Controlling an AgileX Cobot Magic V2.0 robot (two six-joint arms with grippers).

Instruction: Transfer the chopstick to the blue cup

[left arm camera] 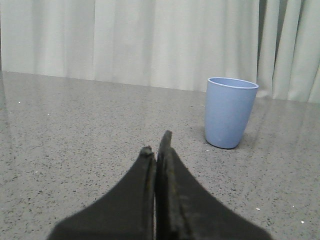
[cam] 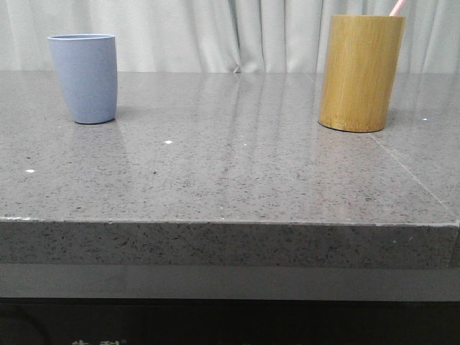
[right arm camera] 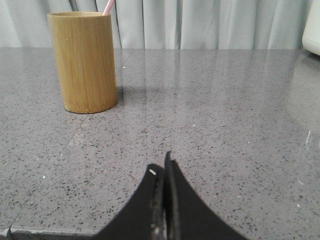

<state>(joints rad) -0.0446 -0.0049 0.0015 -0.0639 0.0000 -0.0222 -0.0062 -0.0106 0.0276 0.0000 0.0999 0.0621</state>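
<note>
The blue cup [cam: 83, 77] stands upright at the far left of the grey table; it also shows in the left wrist view [left arm camera: 229, 112]. A pale pink chopstick [cam: 397, 7] sticks out of the top of the tan bamboo cylinder [cam: 359, 72] at the far right; the tip also shows in the right wrist view [right arm camera: 107, 6] above the cylinder [right arm camera: 85, 61]. My left gripper [left arm camera: 156, 144] is shut and empty, low over the table, short of the blue cup. My right gripper [right arm camera: 162, 164] is shut and empty near the table's front edge, apart from the cylinder. Neither gripper shows in the front view.
The grey speckled stone table [cam: 230, 165] has a thick front edge [cam: 230, 241]. Pale curtains [cam: 230, 32] hang behind it. A white object [right arm camera: 312, 27] shows at the edge of the right wrist view.
</note>
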